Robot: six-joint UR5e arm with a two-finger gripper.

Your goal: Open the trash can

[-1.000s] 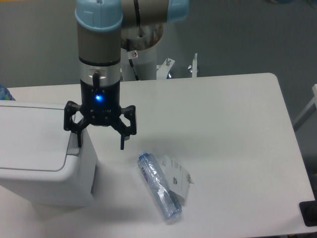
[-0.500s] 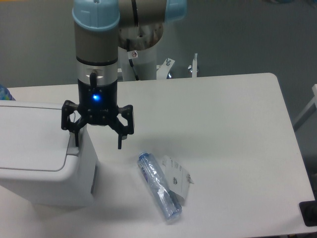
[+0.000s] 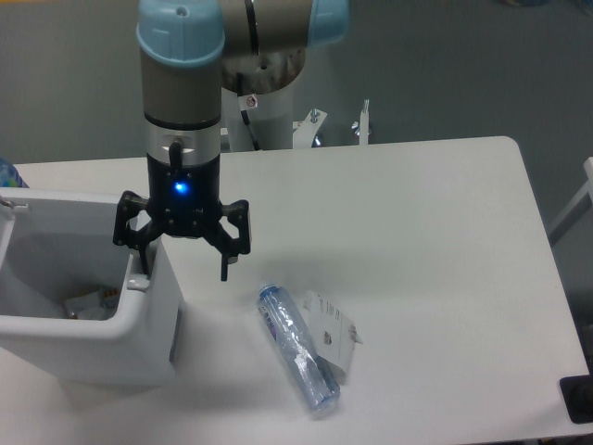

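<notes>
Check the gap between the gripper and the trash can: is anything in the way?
Nothing visible. The open gripper straddles the trash can right rim, one finger at the edge tab; the plastic bottle lies apart on the table.

Trash can (image 3: 139,343) at table's (image 3: 417,241) 9 o'clock edge, gripper (image 3: 182,267) over its 3 o'clock rim, bottle (image 3: 296,348) at 4 o'clock of gripper, on table.

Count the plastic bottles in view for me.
1: a plastic bottle lying on the table, right of the open trash can. Litter inside the can is unclear; more could be hidden there.
</notes>
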